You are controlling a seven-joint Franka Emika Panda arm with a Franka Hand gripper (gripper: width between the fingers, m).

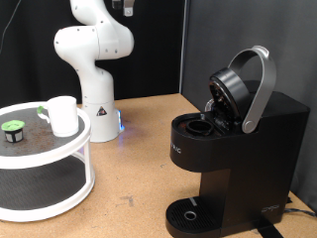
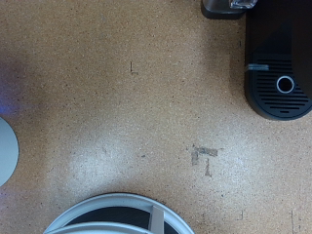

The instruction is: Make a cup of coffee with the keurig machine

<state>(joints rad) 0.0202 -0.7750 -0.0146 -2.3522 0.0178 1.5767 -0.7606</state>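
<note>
1. Nearest the exterior camera stands one keurig machine (image 1: 233, 159), black and boxy, at the exterior view's right. Its lid is raised, the silver-grey handle (image 1: 260, 84) arching high, and the pod chamber (image 1: 203, 124) lies open.
2. One rounded drip tray (image 1: 188, 214) sits at the machine's foot; the wrist view shows it from above (image 2: 284, 85).
3. Pale lettering marks the machine's front, too small to read.
4. One white two-tier round stand (image 1: 45, 174) is at the exterior view's left. Its rim also shows in the wrist view (image 2: 117, 210).
5. One cup (image 1: 62, 115), white with a side handle, stands upright on the stand's upper tier, well apart from the machine.
6. One small dark pod (image 1: 13, 131) with a green top rests on the same tier, near the cup but apart from it.
7. One white robot arm (image 1: 94, 45) rises behind the stand, with a small red-edged triangular label on its base, unreadable.
8. The gripper (image 1: 124, 6) is barely visible at the exterior view's top edge; whether its fingers are wide or narrow, I cannot tell. Nothing shows between them.
</note>
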